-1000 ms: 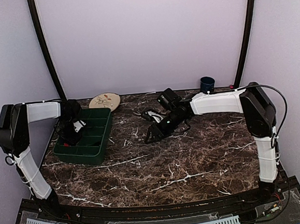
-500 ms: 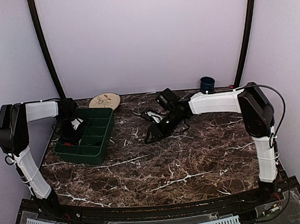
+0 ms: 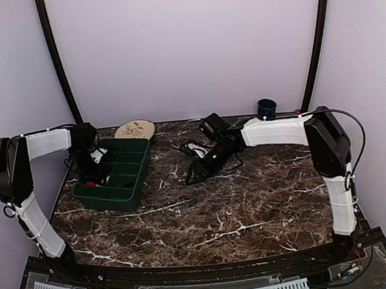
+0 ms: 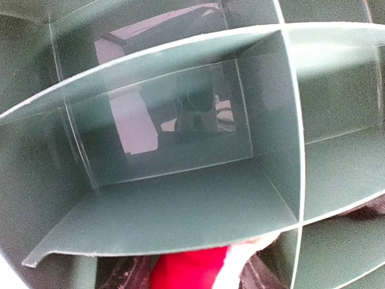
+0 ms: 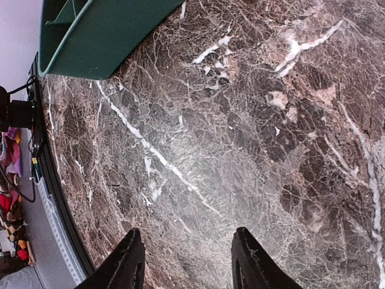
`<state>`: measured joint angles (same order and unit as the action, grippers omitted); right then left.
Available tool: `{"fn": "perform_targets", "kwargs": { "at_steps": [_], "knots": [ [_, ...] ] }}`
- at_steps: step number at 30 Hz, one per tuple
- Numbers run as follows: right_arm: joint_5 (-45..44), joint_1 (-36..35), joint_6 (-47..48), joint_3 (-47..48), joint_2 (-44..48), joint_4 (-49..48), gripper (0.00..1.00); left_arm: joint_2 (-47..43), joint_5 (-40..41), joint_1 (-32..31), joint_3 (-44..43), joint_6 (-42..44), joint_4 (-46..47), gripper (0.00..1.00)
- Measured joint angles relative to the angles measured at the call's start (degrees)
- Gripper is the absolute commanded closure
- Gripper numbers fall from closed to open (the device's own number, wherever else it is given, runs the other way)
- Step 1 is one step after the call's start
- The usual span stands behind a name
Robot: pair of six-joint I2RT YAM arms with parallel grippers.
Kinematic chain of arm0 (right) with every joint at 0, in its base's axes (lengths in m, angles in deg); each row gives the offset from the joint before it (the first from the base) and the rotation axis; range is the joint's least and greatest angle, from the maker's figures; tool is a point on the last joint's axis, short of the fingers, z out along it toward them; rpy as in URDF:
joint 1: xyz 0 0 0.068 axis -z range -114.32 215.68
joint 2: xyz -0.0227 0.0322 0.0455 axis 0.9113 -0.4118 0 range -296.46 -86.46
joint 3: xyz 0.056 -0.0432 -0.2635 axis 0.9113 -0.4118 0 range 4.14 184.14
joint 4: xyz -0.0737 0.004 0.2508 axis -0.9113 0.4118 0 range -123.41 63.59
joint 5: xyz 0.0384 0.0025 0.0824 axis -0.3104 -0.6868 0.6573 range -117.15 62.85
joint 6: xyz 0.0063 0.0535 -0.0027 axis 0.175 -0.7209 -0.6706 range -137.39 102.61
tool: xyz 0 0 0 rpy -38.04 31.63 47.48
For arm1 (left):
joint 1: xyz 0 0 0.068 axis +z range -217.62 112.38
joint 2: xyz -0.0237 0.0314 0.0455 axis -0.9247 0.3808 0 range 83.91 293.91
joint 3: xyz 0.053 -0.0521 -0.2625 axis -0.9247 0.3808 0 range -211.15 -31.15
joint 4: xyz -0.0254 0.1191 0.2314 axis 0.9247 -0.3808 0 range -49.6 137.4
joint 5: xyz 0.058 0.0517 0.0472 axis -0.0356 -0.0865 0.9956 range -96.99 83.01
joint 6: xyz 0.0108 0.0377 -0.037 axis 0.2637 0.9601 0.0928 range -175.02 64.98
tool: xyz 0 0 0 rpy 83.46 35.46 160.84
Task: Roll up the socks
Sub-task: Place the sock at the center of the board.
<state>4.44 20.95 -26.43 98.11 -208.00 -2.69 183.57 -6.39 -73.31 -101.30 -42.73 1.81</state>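
Observation:
The red sock (image 4: 191, 271), with its white trim, lies low in a compartment of the green divided tray (image 4: 180, 205). In the top view only a red speck of it (image 3: 89, 183) shows under my left gripper (image 3: 92, 172). The left gripper's dark fingers (image 4: 120, 276) stand apart on either side of the sock, so it is open. My right gripper (image 5: 187, 233) hangs open over bare marble, nothing between its fingers (image 5: 133, 253).
The green tray (image 3: 130, 183) stands at the table's left side, and its corner (image 5: 102, 36) also shows in the right wrist view. A round beige plate (image 3: 135, 130) lies behind it. A blue cup (image 3: 266, 108) stands at the back right. The table's near edge (image 5: 60, 198) is visible.
My left gripper has opened and drawn back a little over the tray, leaving the red sock lying in the compartment. The right arm has barely shifted.

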Motion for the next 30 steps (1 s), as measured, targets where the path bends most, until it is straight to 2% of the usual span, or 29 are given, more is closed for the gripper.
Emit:
{"fn": "perform_targets", "kwargs": {
  "at_steps": [10,16,22,30],
  "knots": [
    [0.02,0.0,0.57,0.76,-0.22,0.85,0.52,0.07,-0.52,0.0,-0.02,-0.09,-0.81,0.48],
    [0.0,0.0,1.27,2.43,-0.81,1.75,0.52,1.16,-0.57,0.0,-1.75,-0.52,-2.58,0.39],
    [0.04,0.0,1.7,3.89,-1.73,2.58,0.52,1.16,-1.2,0.0,-5.49,-1.16,-4.72,0.38],
    [0.09,0.0,2.34,4.48,-2.29,2.86,0.52,1.16,-2.08,0.0,-5.88,-2.71,-5.57,0.36]
  ]
}}
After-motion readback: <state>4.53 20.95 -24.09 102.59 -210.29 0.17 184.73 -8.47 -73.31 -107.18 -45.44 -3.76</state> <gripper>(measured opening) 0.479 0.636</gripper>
